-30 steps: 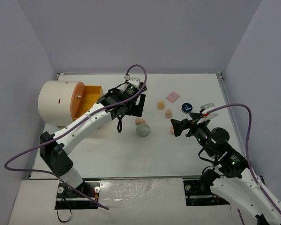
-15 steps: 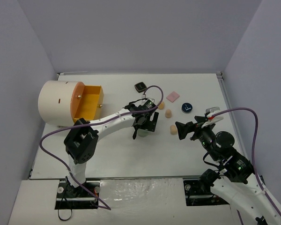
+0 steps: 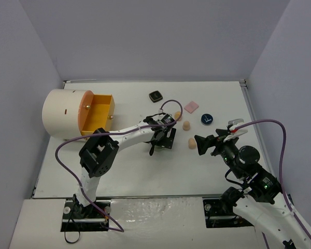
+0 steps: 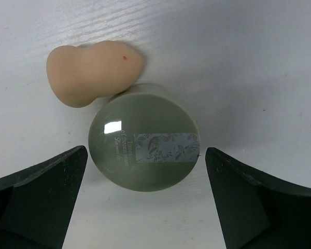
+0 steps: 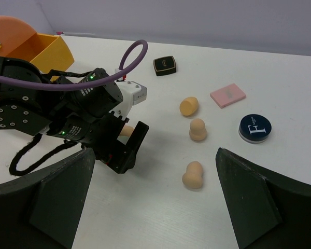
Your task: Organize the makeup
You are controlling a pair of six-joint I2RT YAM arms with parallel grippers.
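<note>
My left gripper (image 4: 146,155) is open and pointing down, its jaws on either side of the pale green disc (image 4: 144,124) without touching it. A peach sponge (image 4: 93,72) lies against the disc's far edge. From above, the left gripper (image 3: 163,137) hides the disc. Three more peach sponges (image 3: 178,115) (image 3: 186,125) (image 3: 192,142) lie to its right, with a pink square pad (image 3: 191,107), a dark round compact (image 3: 207,119) and a black square compact (image 3: 155,96). My right gripper (image 3: 202,144) hovers open and empty, facing the nearest sponge (image 5: 193,175).
A large cream cylinder (image 3: 65,111) lies at the left with its orange drawer (image 3: 97,115) pulled open toward the middle. A purple cable (image 5: 129,62) loops over the left wrist. Grey walls close in the table on three sides.
My left arm has swung from beside the orange drawer rightward and down over the green disc, uncovering the black square compact. The right gripper has shifted slightly to the right.
</note>
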